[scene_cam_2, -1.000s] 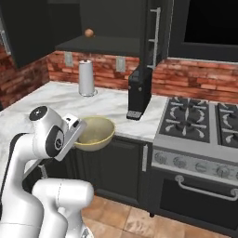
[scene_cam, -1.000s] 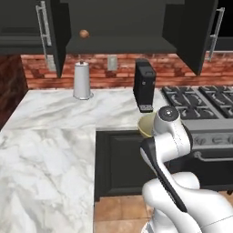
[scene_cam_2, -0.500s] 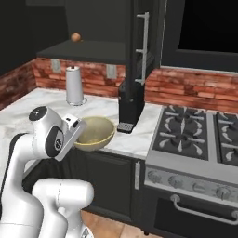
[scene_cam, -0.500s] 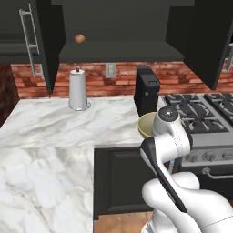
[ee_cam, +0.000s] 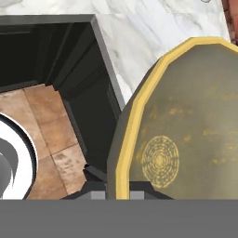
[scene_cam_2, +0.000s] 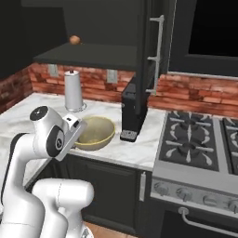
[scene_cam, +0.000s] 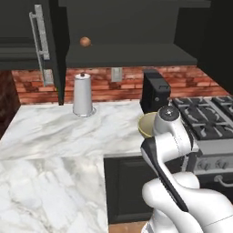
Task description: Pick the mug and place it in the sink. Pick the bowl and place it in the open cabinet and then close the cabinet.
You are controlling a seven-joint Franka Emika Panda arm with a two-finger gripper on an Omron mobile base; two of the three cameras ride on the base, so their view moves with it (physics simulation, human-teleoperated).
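White marble table (scene_cam: 54, 136) carries a paper-towel roll (scene_cam: 83, 94) far beyond the tool, a black coffee machine (scene_cam_2: 132, 109) just past it.

Paper towel roll (scene_cam: 83, 94) upright on white marble counter (scene_cam: 54, 136), upper left of left base view, against red brick backsplash (scene_cam: 123, 82). Small brown ball (scene_cam: 85, 42) near top. Black coffee machine (scene_cam_2: 132, 111) centre of right base view; gas stove (scene_cam_2: 195, 139) at right.
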